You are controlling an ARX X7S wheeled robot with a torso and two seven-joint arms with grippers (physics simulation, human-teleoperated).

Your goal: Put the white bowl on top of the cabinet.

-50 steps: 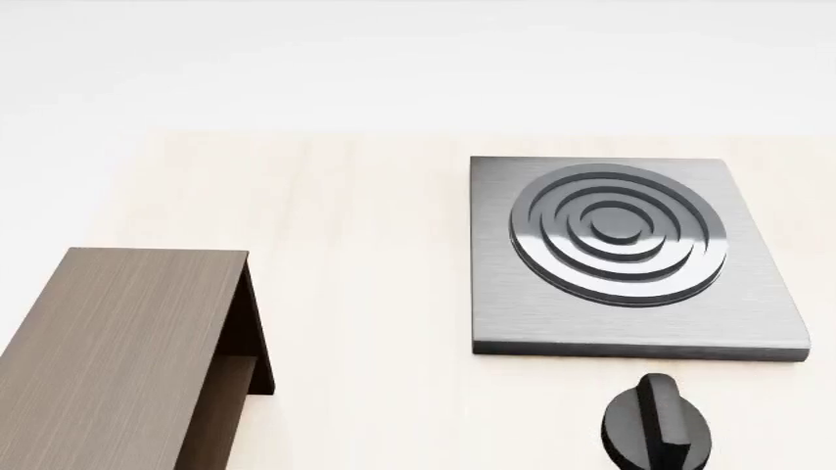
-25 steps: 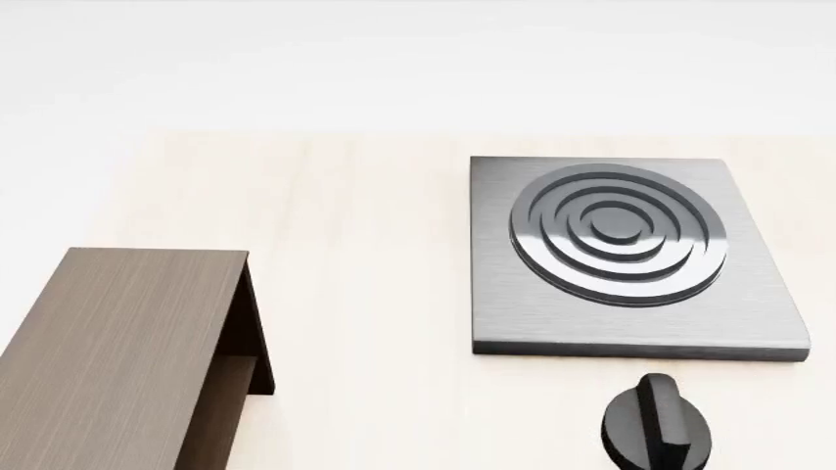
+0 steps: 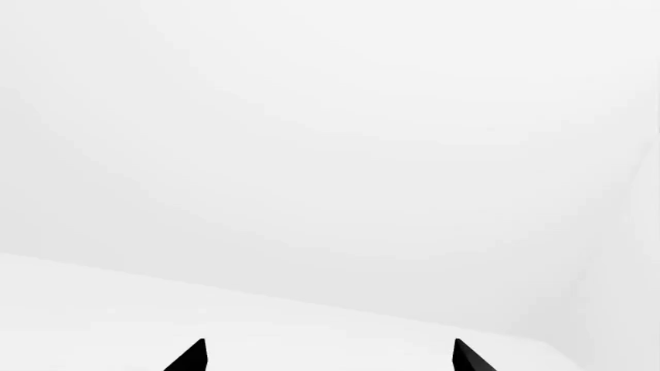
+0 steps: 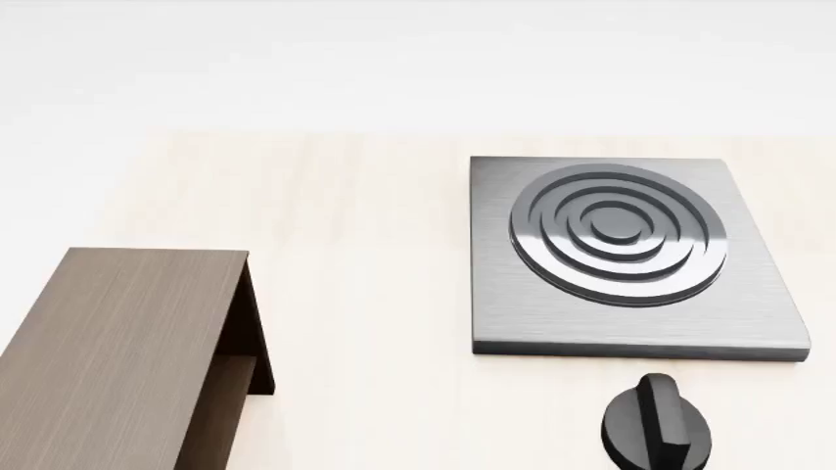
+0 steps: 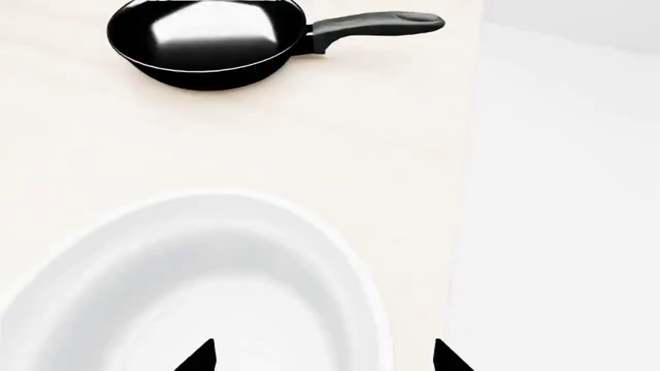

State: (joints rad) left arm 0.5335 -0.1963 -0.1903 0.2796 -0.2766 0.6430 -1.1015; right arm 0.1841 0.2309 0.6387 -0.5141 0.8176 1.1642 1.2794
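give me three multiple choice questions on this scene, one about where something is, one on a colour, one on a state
1. In the right wrist view, where is the glossy deep white bowl?
A. on the dark brown wood-grain cabinet
B. on the pale tabletop, just under the right end effector
C. inside the frying pan

2. What colour is the round frying pan with the long handle?
A. black
B. red
C. white

3. How is the right end effector set?
A. shut on the bowl
B. open, holding nothing
C. shut on the pan handle

Answers:
1 B: the bowl rests on the pale tabletop near the fingertips, and the cabinet top in the head view carries nothing.
2 A: the pan and its handle are black.
3 B: the two fingertips stand well apart, with nothing gripped.
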